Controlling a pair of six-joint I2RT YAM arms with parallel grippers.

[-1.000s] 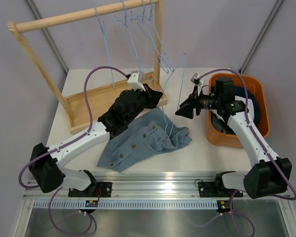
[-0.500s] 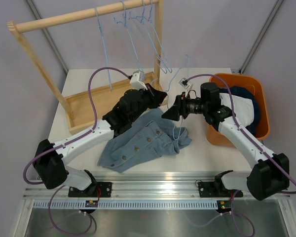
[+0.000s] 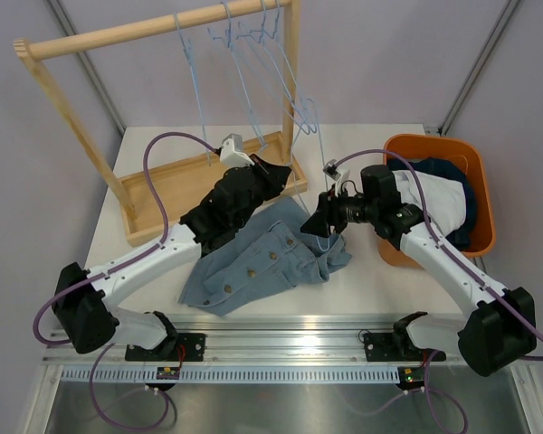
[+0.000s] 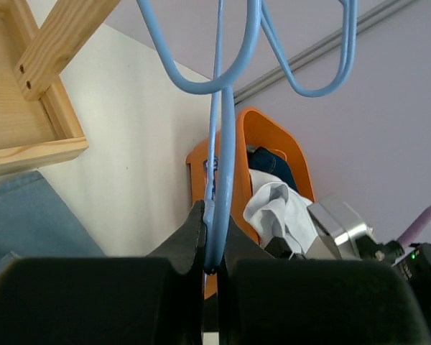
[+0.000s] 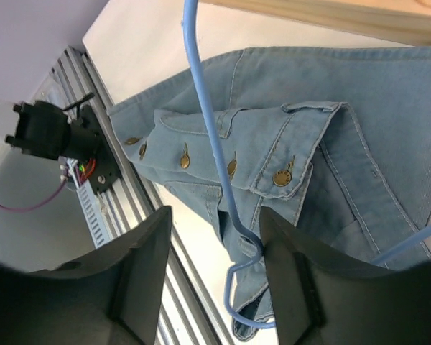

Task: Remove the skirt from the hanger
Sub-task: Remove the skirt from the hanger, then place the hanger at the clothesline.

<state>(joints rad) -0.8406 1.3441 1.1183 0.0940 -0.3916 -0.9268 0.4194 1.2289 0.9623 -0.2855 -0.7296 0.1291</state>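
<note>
Clamping the blue hanger [image 4: 227,144] is the left gripper [image 4: 213,221]; right gripper [image 5: 214,219] half open.

Skirt [image 3: 262,258] on table [image 3: 366,282], left of bin [image 3: 486,201]

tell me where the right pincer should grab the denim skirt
Probably the raised buttoned flap of the light blue denim skirt, from above: the cloth lies flat, that fold offers an edge, though it sits under the thin blue wire hanger.
</note>
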